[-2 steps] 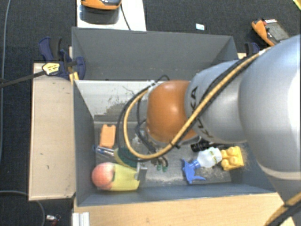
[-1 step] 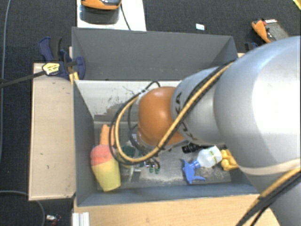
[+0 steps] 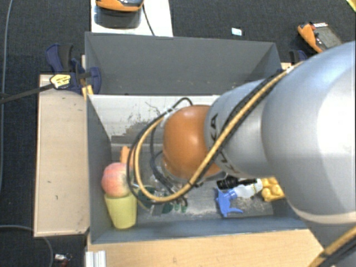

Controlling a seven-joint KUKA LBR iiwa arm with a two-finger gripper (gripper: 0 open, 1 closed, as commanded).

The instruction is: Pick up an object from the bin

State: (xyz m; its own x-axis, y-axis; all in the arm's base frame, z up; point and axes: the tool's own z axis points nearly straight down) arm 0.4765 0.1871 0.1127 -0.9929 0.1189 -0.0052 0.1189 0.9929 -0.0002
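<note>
Low in the middle of the frame, the gripper hangs close to the floor of the grey metal bin. It is tucked under the arm's rounded orange wrist cover, so whether the claw is spread or pinched together I cannot tell. Nothing can be seen in its grasp, so no pick is confirmed yet.

Nearest candidate: a small dark-green scrap of a thing just below it (too small to name). To the left sit a round pink-and-yellow peach-like fruit and, touching it from below, a yellow-green plastic cup, both against the left wall. To the right lie a blue plastic piece, a small white bottle-like thing and a yellow lumpy toy, partly under the arm.

My read on doing this well:
- Commit to one target and centre squarely over it.
- Go straight down, without dragging sideways.
- The fruit is round and sits against the cup, so a glancing close would likely roll it away.
- Watch the yellow-and-black cable loop, which hangs near the fruit and could snag.
- Lift only once the thing is seated.
</note>
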